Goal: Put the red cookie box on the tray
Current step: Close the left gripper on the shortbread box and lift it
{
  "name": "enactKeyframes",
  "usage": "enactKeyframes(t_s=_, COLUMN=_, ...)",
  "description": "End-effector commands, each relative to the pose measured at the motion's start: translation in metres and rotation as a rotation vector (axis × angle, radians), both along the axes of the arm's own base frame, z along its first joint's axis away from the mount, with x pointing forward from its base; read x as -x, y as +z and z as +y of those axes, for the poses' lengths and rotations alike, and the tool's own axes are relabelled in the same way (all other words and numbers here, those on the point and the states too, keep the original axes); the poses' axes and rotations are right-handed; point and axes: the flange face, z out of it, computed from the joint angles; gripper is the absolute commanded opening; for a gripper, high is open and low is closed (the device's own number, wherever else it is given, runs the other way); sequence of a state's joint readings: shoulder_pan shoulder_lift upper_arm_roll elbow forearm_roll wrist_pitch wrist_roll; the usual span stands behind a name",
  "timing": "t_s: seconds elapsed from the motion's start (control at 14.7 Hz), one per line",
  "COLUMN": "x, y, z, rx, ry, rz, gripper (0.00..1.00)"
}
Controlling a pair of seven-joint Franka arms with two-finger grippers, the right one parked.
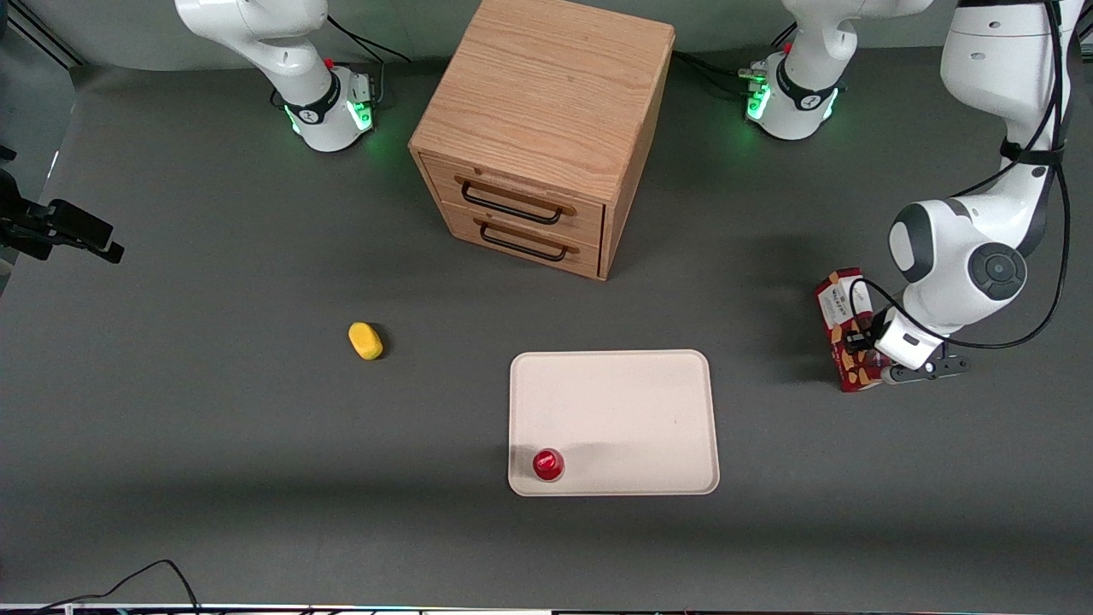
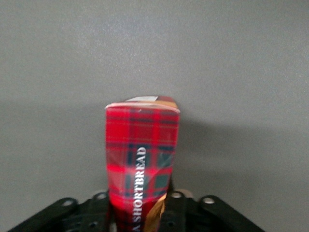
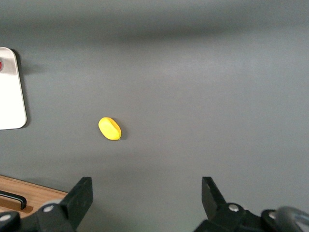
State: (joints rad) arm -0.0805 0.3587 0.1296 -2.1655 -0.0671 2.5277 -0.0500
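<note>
Surface: dark grey table [image 1: 213,444], matte, running under every item in all three views.
Red cookie box: the red cookie box [image 1: 845,333] is at the working arm's end of the table, well apart from the tray; its white label panel is at the end farther from the front camera, cookie pictures toward the nearer end. From the left wrist camera it [image 2: 142,164] shows a red tartan face with white lettering reading "SHORTBREAD".
Gripper: the gripper [image 1: 867,350] is down at the box, over the end nearer the front camera; the wrist camera shows the box running up from between the black finger mounts [image 2: 159,215]. Whether the fingers are clamped on the box or merely straddling it, I cannot tell.
Tray: the cream-beige tray [image 1: 632,401] lies flat near the table's middle, nearer the front camera than the cabinet.
Red cup: a small round red cup [image 1: 547,464] stands on the tray, in a corner near the front camera.
Cabinet: a wooden two-drawer cabinet [image 1: 546,120] with black handles, both drawers closed.
Yellow object: a small yellow oval thing [image 1: 365,340] lies on the table, toward the parked arm's end from the tray.
</note>
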Motion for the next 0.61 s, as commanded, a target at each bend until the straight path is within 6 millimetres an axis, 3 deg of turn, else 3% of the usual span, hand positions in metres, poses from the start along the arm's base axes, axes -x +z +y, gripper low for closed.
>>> enactKeyframes(t_s=0.0, x=0.012, y=0.014, z=-0.004, rx=0.016, ry=-0.001, rz=-0.013, gripper=0.00)
enactKeyframes(t_s=0.2, x=0.018, y=0.049, z=-0.016, rx=0.049, ry=0.000, rz=0.041, gripper=0.00)
enactKeyframes(t_s=0.34, x=0.017, y=0.101, z=-0.032, rx=0.081, ry=0.012, rz=0.099, gripper=0.00)
enactKeyframes(t_s=0.54, x=0.006, y=0.201, z=-0.062, rx=0.092, ry=0.026, rz=0.171, gripper=0.00)
